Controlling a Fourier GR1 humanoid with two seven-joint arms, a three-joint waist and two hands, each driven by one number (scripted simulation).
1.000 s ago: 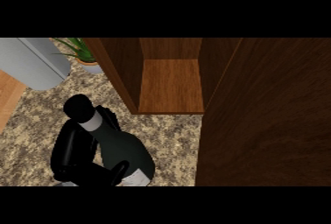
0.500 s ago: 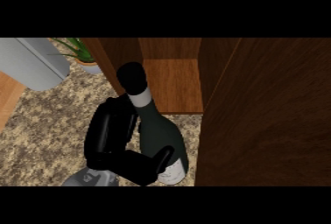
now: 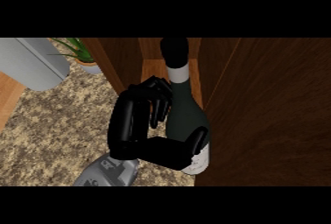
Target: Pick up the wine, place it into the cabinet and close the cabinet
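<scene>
left hand (image 3: 139, 131) curled around wine bottle (image 3: 184, 118); neck at cabinet (image 3: 271, 109) opening; risk: bottle clipping door edge, tipping.

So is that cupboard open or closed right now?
Open. The cabinet shows its wooden inside, with the door swung out at the right. The wine bottle, held by the hand, points its neck into the opening.

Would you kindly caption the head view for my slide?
Robot hand holds the wine bottle at the open cabinet, neck pointing inside.
</scene>
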